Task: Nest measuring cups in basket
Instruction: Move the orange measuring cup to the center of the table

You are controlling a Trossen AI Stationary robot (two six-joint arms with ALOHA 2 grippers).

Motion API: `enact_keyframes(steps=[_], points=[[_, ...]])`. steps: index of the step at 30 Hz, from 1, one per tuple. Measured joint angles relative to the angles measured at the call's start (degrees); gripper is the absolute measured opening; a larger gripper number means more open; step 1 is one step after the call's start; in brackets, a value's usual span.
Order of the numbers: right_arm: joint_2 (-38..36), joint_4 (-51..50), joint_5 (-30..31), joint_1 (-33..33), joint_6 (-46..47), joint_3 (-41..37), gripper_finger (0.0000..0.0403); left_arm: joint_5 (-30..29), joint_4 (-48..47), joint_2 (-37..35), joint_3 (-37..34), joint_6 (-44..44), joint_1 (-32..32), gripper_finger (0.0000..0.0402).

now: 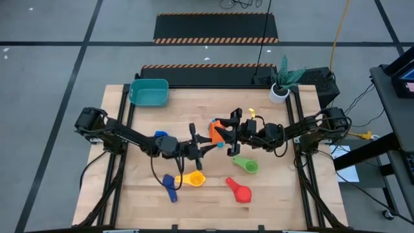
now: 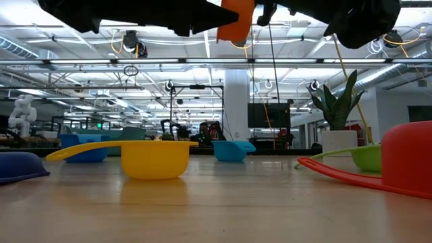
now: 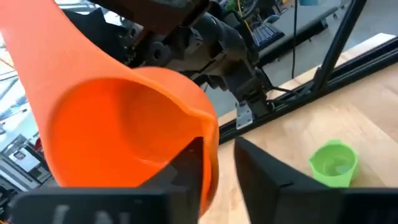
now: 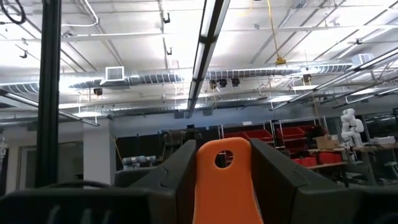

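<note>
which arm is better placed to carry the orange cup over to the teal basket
Probably left: the basket sits at the table's far-left corner, on its side. Both the left gripper and right gripper meet at the raised orange cup.

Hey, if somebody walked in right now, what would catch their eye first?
The orange cup, held up over mid-table between both arms: the right gripper pinches its handle while the left gripper closes on its rim. Next, the bright cups loose on the front of the table: yellow cup, red cup, green cup. The teal basket sits at the far left corner.
</note>
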Motion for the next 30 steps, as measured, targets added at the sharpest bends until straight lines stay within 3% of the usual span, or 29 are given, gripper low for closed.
enact_keyframes(steps=[4, 13, 24, 30], points=[[0.09, -0.68, -0.22, 0.00, 0.20, 0.00, 0.0118, 0.05, -6.44, -3.07, -0.02, -0.04, 0.02, 0.0014], [-4.42, -9.41, 3.18, 0.92, 3.02, -2.74, 0.0154, 0.46, -25.61, -10.81, -0.05, -2.54, -0.07, 0.0008], [-21.18, -54.32, 2.72, 2.79, 13.04, -5.33, 0.0222, 3.18, -42.28, -15.89, 0.09, -7.20, -0.46, 0.0007], [-27.18, -77.16, 2.69, 5.08, 13.11, -5.38, 0.0226, 3.47, -55.29, -13.60, 7.80, -13.62, -2.04, 0.0006]])
